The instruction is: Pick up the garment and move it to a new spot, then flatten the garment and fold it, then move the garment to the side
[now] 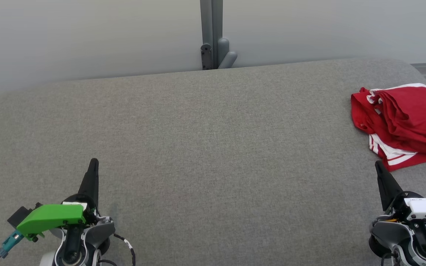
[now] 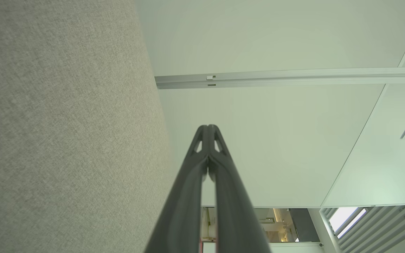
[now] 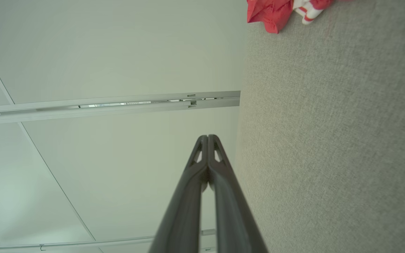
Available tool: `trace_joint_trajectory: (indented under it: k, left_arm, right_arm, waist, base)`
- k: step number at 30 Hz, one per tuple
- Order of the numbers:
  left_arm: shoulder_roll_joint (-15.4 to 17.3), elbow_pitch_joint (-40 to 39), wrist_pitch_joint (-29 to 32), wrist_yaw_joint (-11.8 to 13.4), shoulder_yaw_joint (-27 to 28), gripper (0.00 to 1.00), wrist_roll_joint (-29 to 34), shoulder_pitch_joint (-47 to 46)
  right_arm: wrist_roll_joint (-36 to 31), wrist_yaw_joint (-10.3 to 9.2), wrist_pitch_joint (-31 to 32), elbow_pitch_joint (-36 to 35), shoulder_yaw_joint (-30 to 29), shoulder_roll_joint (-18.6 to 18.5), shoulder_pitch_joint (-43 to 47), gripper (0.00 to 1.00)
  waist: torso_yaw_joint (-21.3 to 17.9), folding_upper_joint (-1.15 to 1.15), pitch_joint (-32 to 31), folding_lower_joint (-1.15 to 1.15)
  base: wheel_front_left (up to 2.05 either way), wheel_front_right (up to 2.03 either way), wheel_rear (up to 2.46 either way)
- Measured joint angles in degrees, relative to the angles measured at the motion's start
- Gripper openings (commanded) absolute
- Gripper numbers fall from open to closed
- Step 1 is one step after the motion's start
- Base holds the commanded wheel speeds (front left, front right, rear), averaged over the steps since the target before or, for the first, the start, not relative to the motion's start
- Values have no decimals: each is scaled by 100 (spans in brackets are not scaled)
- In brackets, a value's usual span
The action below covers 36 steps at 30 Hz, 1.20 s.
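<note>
- Dark fingers of the left gripper (image 1: 94, 165) are seen pressed together along their length, with nothing between them; it is held well apart from the garment, across the table from it.
- Closed just as tight and equally empty, the right gripper (image 1: 379, 167) is held near the garment (image 1: 409, 114), its tip just short of the striped hem and not touching.
- Grey woven cloth covers the table (image 1: 213, 140), and a wide bare stretch lies between the garment and the left gripper.
- Red with white stripes, the garment is found in a loose layered stack at the table's right side, partly cut off by the edge of the head view.
- Two stages are fitted by this: a heap waiting to be carried and spread, or a folded bundle already set aside. Which one cannot be settled.
- If it is gripped, only the top layer may be caught by the thin fingers, and the stack pulled apart. With the table's rounded rim apparently close by, it could also be sent over by a sideways drag.
- Beyond the garment and to its left, a grey post (image 1: 213, 33) is fixed against the pale wall.
</note>
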Motion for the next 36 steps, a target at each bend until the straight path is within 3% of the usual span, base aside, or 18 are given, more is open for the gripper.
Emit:
trace_joint_trajectory:
  k: [36]
  left_arm:
    - [0, 0, 0, 0, 0, 0, 0, 0]
  right_arm:
    - [0, 0, 0, 0, 1, 0, 0, 0]
  waist:
    - [0, 0, 0, 0]
  base:
    - [0, 0, 0]
